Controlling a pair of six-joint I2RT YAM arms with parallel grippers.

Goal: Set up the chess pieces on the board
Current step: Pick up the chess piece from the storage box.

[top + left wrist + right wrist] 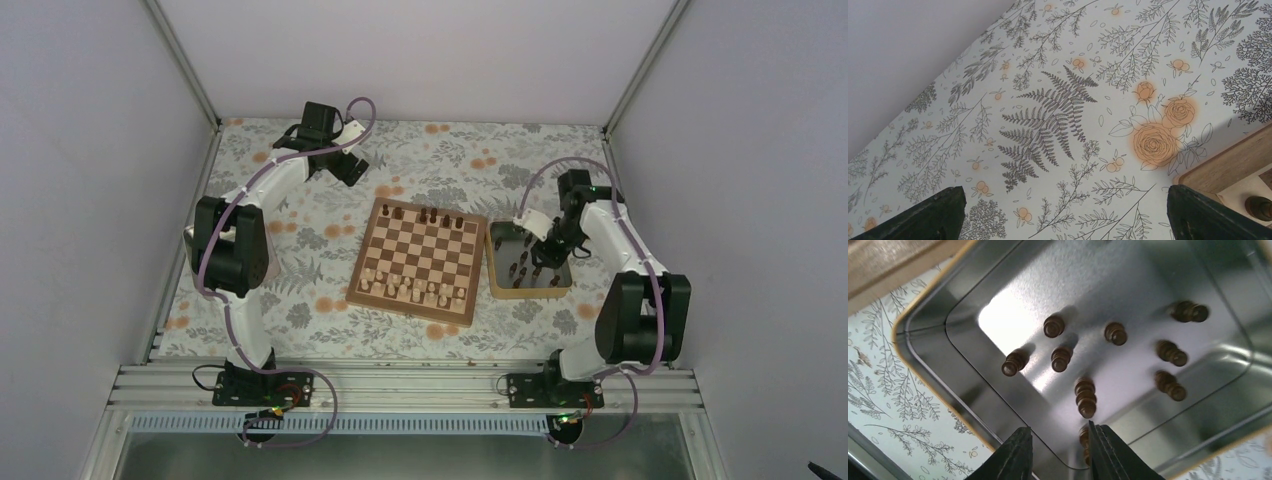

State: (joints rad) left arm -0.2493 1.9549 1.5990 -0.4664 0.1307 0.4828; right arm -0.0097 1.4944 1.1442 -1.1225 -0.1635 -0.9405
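The board (420,255) lies mid-table, with several dark chess pieces (425,215) on its far row. More dark pieces (1086,397) stand in the metal tray (1128,280) to its right. My right gripper (1058,452) hangs open over the middle of the tray. One dark piece (1084,436) stands just inside the right finger (1113,455), and the other finger is well clear of it. My left gripper (1063,220) is open over the flowered cloth, far back left of the board (1233,162), holding nothing.
Pale chessmen (410,288) fill the board's two near rows. The tan-rimmed tray (492,275) sits tight against the board's right side. A dark piece (1259,207) on the board's corner shows at the left wrist view's right edge. Grey walls close in the table.
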